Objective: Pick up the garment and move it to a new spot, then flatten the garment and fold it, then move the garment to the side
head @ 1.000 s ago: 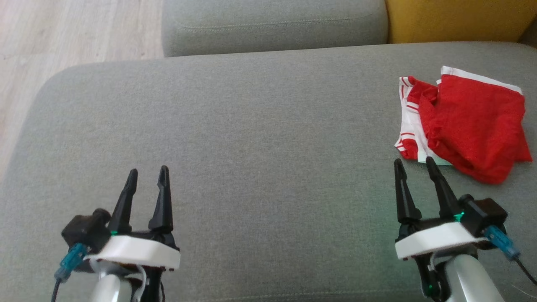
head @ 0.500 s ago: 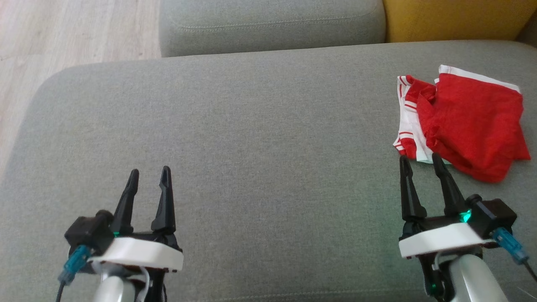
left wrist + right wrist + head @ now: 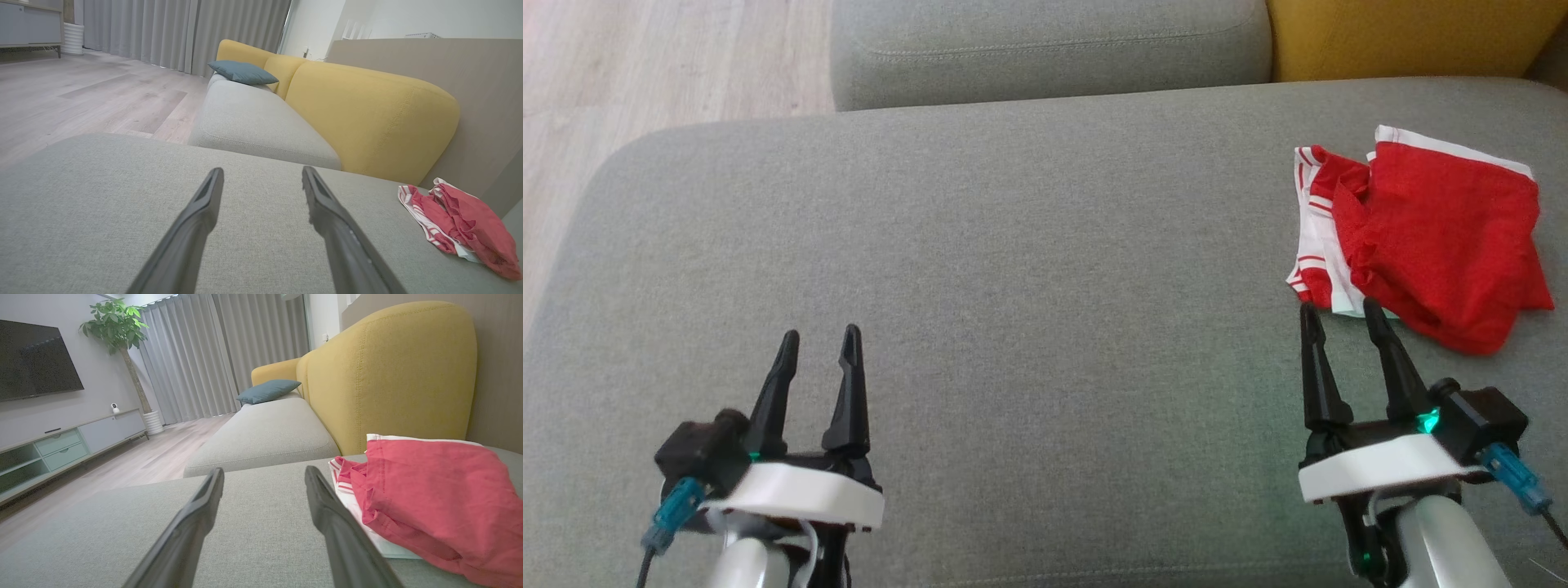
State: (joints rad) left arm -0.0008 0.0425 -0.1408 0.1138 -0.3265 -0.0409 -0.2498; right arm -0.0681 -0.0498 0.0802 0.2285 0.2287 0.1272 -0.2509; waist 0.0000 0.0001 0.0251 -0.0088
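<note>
While right tool (image 3: 1339, 309) points beside garment (image 3: 1437, 237), left tool (image 3: 821, 333) well apart; both spread.

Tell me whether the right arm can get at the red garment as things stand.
Probably yes. The right arm has its jaws open just short of the garment, with bare grey cushion between them and nothing in the way.

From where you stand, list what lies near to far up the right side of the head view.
right gripper → garment → yellow backrest
</note>
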